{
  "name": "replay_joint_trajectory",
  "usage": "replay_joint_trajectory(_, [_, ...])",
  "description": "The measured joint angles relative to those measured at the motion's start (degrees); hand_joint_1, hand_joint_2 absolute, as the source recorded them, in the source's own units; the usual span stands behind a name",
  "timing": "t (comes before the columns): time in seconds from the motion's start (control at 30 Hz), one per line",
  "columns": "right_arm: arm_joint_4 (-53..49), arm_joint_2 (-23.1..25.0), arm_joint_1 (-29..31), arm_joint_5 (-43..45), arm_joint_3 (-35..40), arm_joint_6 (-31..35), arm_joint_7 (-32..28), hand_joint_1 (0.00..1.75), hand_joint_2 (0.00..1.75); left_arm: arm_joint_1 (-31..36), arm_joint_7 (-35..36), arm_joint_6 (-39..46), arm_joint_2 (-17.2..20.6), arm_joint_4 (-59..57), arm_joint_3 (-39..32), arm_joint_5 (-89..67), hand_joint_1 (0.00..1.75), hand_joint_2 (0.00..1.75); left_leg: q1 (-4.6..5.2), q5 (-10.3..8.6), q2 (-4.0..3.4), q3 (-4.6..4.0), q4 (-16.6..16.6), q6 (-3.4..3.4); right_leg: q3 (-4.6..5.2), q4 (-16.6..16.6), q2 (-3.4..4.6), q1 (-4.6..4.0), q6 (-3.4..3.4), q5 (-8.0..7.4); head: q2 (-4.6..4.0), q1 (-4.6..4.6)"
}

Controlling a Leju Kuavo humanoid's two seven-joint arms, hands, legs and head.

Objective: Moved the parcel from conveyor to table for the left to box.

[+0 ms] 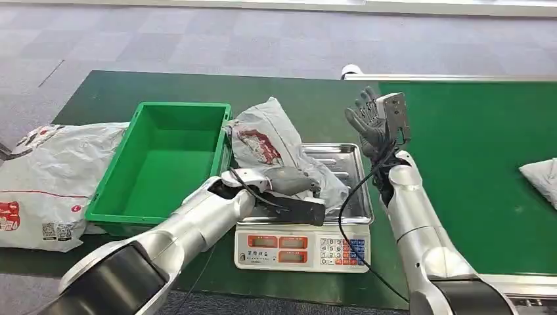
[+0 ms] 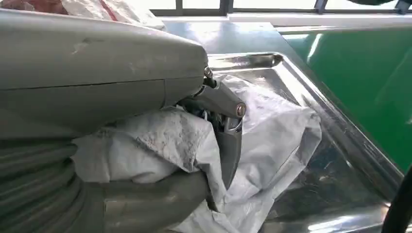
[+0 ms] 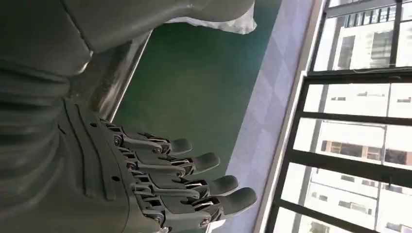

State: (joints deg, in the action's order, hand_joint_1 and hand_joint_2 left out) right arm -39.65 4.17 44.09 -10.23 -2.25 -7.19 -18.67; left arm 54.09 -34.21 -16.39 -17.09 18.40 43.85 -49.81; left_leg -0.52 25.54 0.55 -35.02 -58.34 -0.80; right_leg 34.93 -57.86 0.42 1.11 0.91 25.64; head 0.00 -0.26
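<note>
A crumpled white parcel bag [image 1: 276, 147] with red print lies on the steel pan [image 1: 348, 161] of a scale, one end leaning toward the green box [image 1: 164, 161]. My left hand [image 1: 295, 184] grips the near part of the parcel [image 2: 160, 145]; its thumb and fingers [image 2: 228, 131] wrap around the folded plastic. My right hand [image 1: 371, 121] is raised above the pan's right edge, its fingers [image 3: 194, 174] spread and holding nothing.
The scale's display and keypad [image 1: 302, 249] face me at the table's near edge. A large white sack [image 1: 46, 177] lies left of the green box. The green conveyor [image 1: 473, 170] runs on the right, with another white parcel [image 1: 542, 177] at its edge.
</note>
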Motion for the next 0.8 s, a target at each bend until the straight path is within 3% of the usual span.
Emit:
replay_joint_trajectory(0.43, [1.42, -0.06, 0.23, 2.95, 0.31, -0.18, -1.01, 0.00, 1.75, 0.34, 1.03, 4.21, 0.28, 0.28, 0.50, 0.11, 1.75, 1.75, 0.00, -0.01, 0.00, 0.02, -0.01, 0.00, 0.01, 0.00, 0.00, 0.00, 0.00, 0.00, 0.00, 0.00])
replay_joint_trajectory(0.63, [1.24, -0.68, -1.38, 4.57, 0.35, 0.70, -1.27, 0.00, 1.75, 2.95, 5.07, 16.55, 0.39, 2.19, 2.08, -5.82, 1.75, 1.75, 0.00, 0.00, 0.01, 0.01, -0.03, 0.00, 0.00, 0.00, -0.01, 0.01, 0.00, 0.00, 0.00, 0.00])
replay_joint_trajectory(0.8, [1.31, -1.22, -2.33, 5.18, 1.12, 0.92, -1.97, 0.00, 1.75, 5.39, 12.42, 28.00, 1.75, 5.32, 6.32, -15.83, 1.75, 1.75, 0.00, 0.00, -0.01, 0.01, -0.02, 0.00, 0.01, 0.00, 0.01, 0.01, 0.00, -0.01, 0.00, 0.00])
